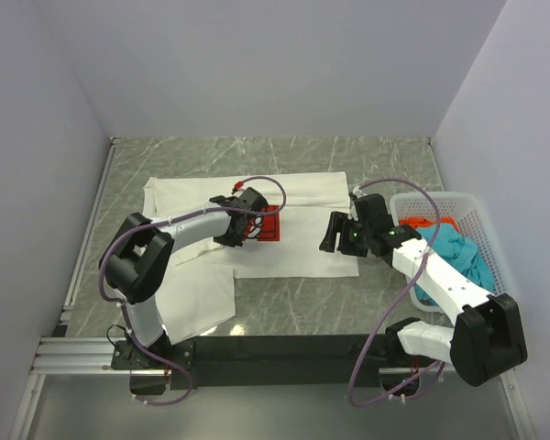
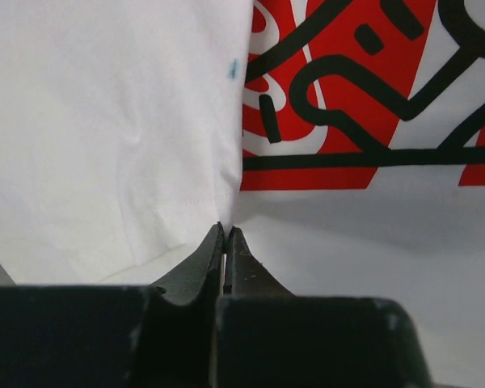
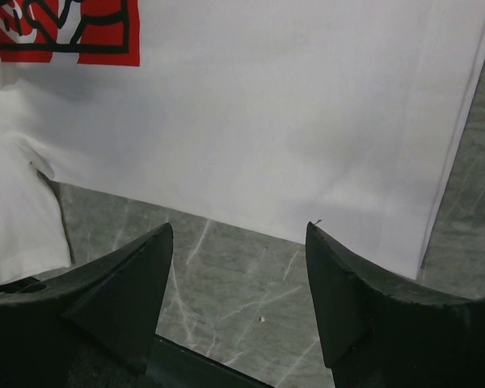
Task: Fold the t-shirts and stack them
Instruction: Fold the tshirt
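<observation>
2 grippers: left gripper (image 2: 226, 231) pinched shut on the white t-shirt (image 2: 105, 121); right gripper (image 3: 238, 236) wide, holding nothing.

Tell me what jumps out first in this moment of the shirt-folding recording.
A white t-shirt with a red square print lies spread across the grey table, and the left arm's fingers are pinched shut on a crease beside that print. The right arm's fingers hang open above the shirt's near edge, while a teal shirt and a red-orange shirt sit in the white basket at the right.

Lab test cell: white partitions (image 1: 257, 64), marble-look table (image 1: 284, 156), aluminium rail (image 1: 73, 353).
</observation>
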{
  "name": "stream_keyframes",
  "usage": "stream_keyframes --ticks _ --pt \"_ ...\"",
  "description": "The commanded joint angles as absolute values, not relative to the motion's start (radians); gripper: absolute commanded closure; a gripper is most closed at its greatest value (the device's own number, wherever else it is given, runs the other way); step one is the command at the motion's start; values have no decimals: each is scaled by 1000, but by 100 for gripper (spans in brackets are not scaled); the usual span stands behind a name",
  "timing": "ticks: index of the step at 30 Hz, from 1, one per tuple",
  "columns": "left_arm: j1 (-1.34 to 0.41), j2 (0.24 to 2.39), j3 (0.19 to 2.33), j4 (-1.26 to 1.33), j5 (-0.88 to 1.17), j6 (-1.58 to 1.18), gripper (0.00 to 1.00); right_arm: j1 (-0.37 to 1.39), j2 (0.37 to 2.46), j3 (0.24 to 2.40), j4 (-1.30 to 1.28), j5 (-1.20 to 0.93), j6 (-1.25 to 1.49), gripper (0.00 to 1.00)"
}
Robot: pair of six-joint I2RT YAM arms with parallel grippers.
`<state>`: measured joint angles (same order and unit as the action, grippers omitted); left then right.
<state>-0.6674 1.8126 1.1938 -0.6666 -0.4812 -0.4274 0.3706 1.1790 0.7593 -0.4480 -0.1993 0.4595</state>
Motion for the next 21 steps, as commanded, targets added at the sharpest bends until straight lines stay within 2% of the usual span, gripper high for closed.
stream_keyframes --ticks 1,13,16,17,19,21 --pt "-675 1746 1206 -738 -445 -411 97 376 1157 749 -411 -204 466 27" --pt "-676 1783 1183 -819 -477 -414 96 374 1175 750 -405 -203 465 27" --pt "-673 1779 1198 -822 -486 -413 93 374 1181 750 -405 -206 465 27" --pt "-675 1782 1206 -819 -486 -420 82 374 1183 750 -402 -206 466 27" --pt "-676 1782 1215 -824 -474 -433 70 374 1186 752 -400 -206 468 27" --pt "-673 1760 1218 -818 -479 -471 53 376 1186 752 -402 -207 468 27"
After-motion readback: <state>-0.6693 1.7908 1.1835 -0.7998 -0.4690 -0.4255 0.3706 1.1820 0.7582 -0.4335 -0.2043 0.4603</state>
